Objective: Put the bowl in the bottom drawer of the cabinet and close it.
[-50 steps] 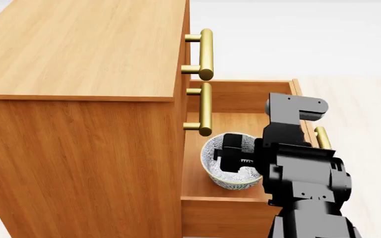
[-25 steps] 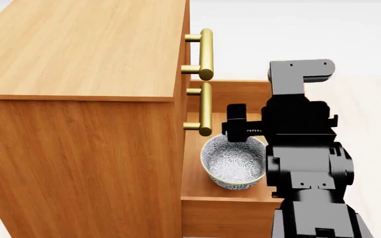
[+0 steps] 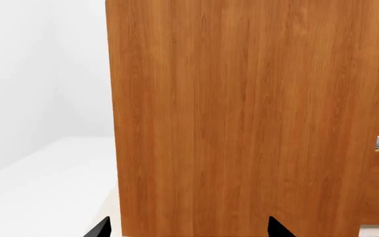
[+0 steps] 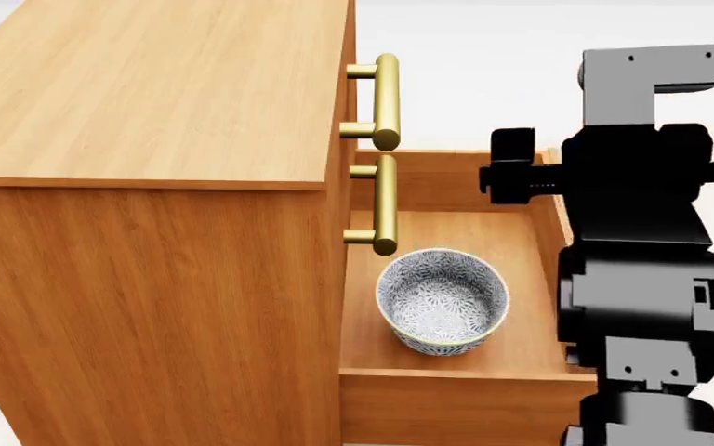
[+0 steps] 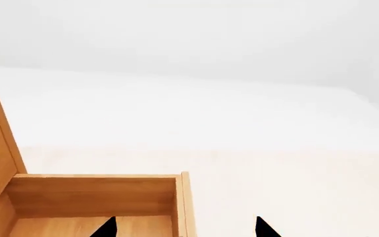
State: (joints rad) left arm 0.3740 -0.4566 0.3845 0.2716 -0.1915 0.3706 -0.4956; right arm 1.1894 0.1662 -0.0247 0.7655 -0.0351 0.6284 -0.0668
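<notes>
1. Pale floor and wall frame my left wrist view; the cabinet side fills it. My left gripper shows tips spread wide, holding nothing.
2. Head view: the bowl sits in the open bottom drawer, near the cabinet face. My right gripper hovers above, empty.
3. Right wrist view: tips wide apart over the drawer's far corner. Shoving it carelessly could jolt the bowl, I think.

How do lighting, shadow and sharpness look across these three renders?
Head view: even light, crisp, soft shade inside the bottom drawer around the bowl; no glare on the cabinet. Left wrist view: sharp wood grain fills the frame. Right wrist view: pale, washed-out floor, sharp drawer edges.
</notes>
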